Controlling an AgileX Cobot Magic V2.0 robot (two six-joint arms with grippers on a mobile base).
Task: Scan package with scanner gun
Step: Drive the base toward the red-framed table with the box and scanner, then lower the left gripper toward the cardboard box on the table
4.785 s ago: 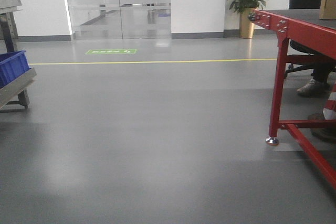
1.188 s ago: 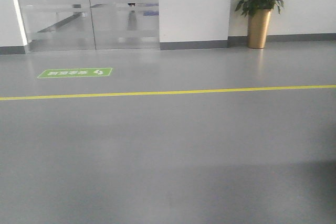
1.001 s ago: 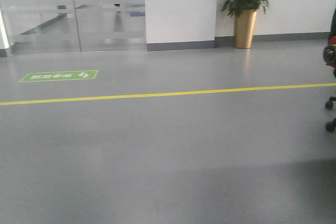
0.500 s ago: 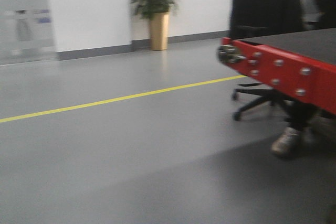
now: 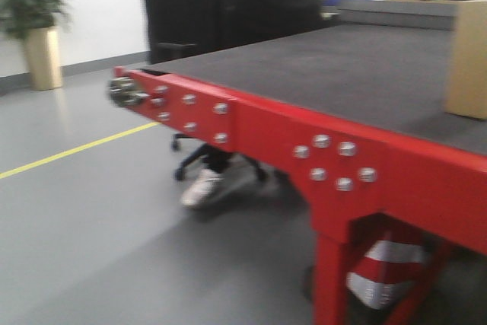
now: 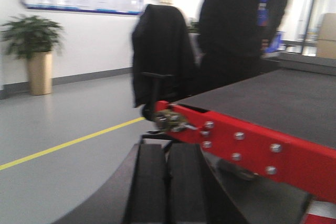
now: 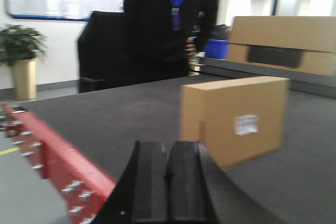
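Observation:
The package (image 7: pixel 236 119), a plain tan cardboard box with a small white label, stands upright on the dark table top, just right of and beyond my right gripper (image 7: pixel 167 148). Its edge also shows at the front view's right side as the package (image 5: pixel 467 58). My right gripper is shut with nothing between its black fingers. My left gripper (image 6: pixel 167 148) is shut too, held off the table in front of its red corner. The scanner gun is out of view.
A red-framed table (image 5: pixel 319 142) with a dark top fills the right. A person in black (image 7: pixel 170 22) with a blue lanyard stands behind it by an office chair (image 6: pixel 157 61). Stacked boxes with a black panel (image 7: pixel 283 43) sit behind. A potted plant (image 5: pixel 34 28) and yellow floor line (image 5: pixel 68 154) lie left.
The front view has swung right: the plant and yellow line slid left, and the red table now fills the frame, much closer, with the package's edge in sight.

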